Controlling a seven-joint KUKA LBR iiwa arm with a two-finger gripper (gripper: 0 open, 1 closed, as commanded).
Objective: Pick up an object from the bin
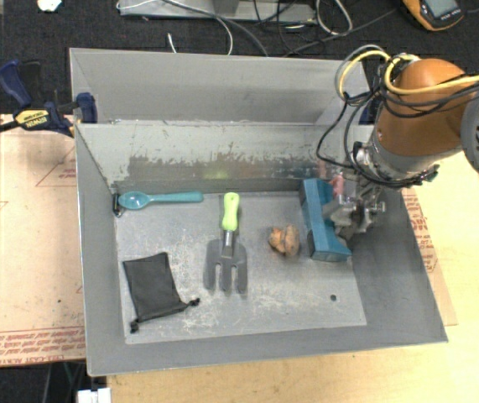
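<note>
Right now the gripper sits low at the right side of the bin, just beside a long blue box. The box lies on the floor near the right wall w/ one end toward the back. Whether the gripper is released or clenched I can't tell, and nothing is visibly held. Contact w/ the box: can't tell either.

The box is nearest, so prob. the pick. To do it well:
- Centre across its narrow width, not its length.
- Take it approx. mid-length so it won't tip.
- Come straight down w/o shoving it.
- Mind the sloped right wall, which leaves little room on that side.

A tan lump lies just left of the box, apart from it, so keep off it. The green-handled fork, teal spoon and black pouch are well apart, no issue.
</note>
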